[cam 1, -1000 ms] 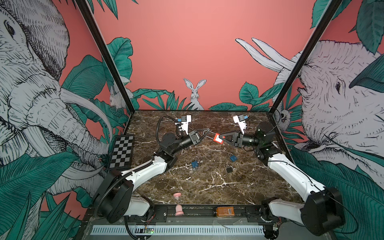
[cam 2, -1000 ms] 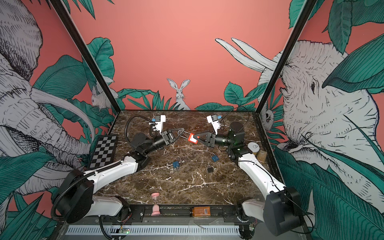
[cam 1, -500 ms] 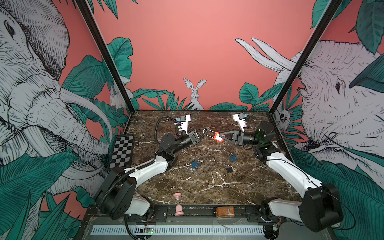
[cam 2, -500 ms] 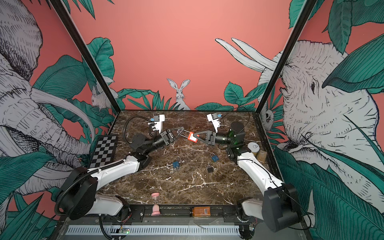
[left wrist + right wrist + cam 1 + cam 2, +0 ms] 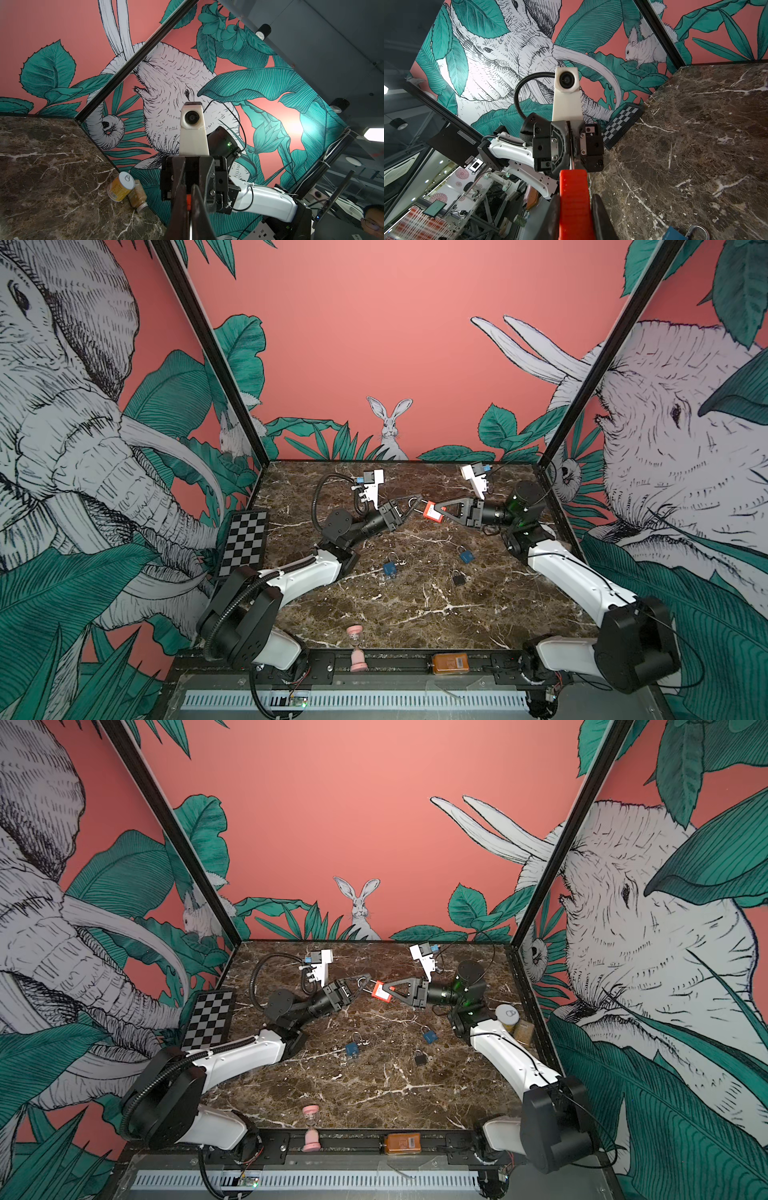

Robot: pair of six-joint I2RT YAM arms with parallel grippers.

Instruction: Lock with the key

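The red padlock [image 5: 432, 512] is held in the air over the far middle of the bench [image 5: 415, 605], between the two arms. The right end effector [image 5: 444, 509] is narrowly open and clamps the lock's body from the right. In the right wrist view the red body [image 5: 573, 199] sits squarely between the fingers.

The left end effector [image 5: 417, 498] is pinched fully shut at the lock's left end, where a metal loop [image 5: 414, 504] shows. Whether it grips the key or only that loop, I cannot tell, as the part is too small and is hidden by the fingers.

The step in hand looks like working the lock closed while both arms hold it. To do it well:

- The right arm should act as a fixed vise, so the body neither slips nor swings.
- The left wrist should turn or push strictly along the lock's long axis. A sideways load could lever the body out of the right grip or bend the thin metal part.
- Small, slow motion is best, and the pinch should be released only once the lock has seated.

Two blue padlocks [image 5: 390, 569] [image 5: 466, 556] and a black one [image 5: 458, 578] lie nearer on the bench, well apart from the work.
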